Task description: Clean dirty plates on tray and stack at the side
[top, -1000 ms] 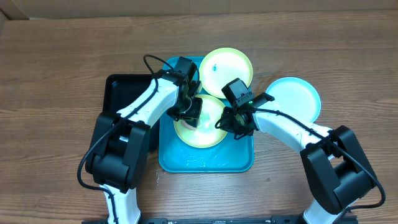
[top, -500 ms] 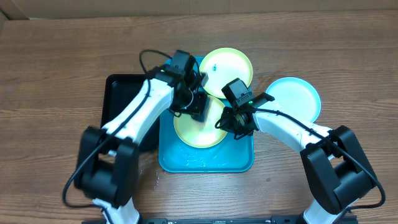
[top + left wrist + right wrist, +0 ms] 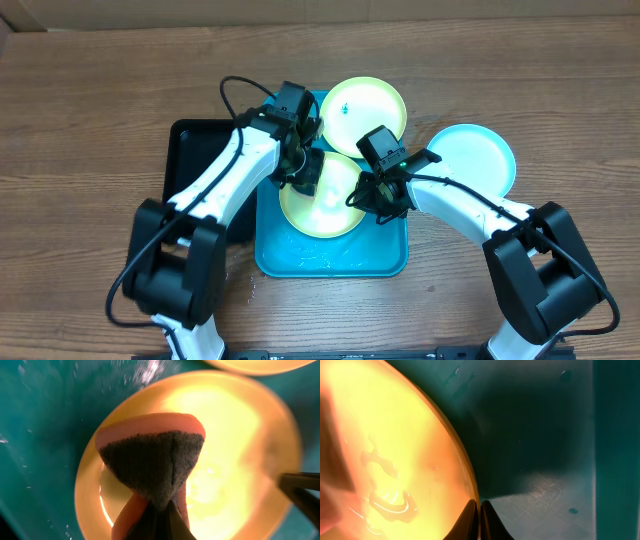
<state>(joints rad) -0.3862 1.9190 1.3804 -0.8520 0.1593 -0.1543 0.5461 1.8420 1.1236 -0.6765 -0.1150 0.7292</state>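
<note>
Yellow-green plate [image 3: 335, 208] on tray [image 3: 330, 262]: left tool [image 3: 159, 512], pinching a sponge [image 3: 150, 467], has risen above it; right tool [image 3: 479, 510] stays clamped on its rim. Scrubbing ongoing, stacking pending.

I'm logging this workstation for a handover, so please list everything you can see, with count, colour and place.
tray: one, turquoise, table centre.
wet plate: one, yellow-green, in the tray.
far plate: one, yellow-green, at the tray's far edge.
blue plate: one, light blue, on the table right of the tray.
black tray: one, black, left of the turquoise tray.
sponge: one, orange with dark scouring face, over the wet plate.
table: one, brown wood.
left fingers: shut on the sponge.
right fingers: shut on the wet plate's rim.
</note>
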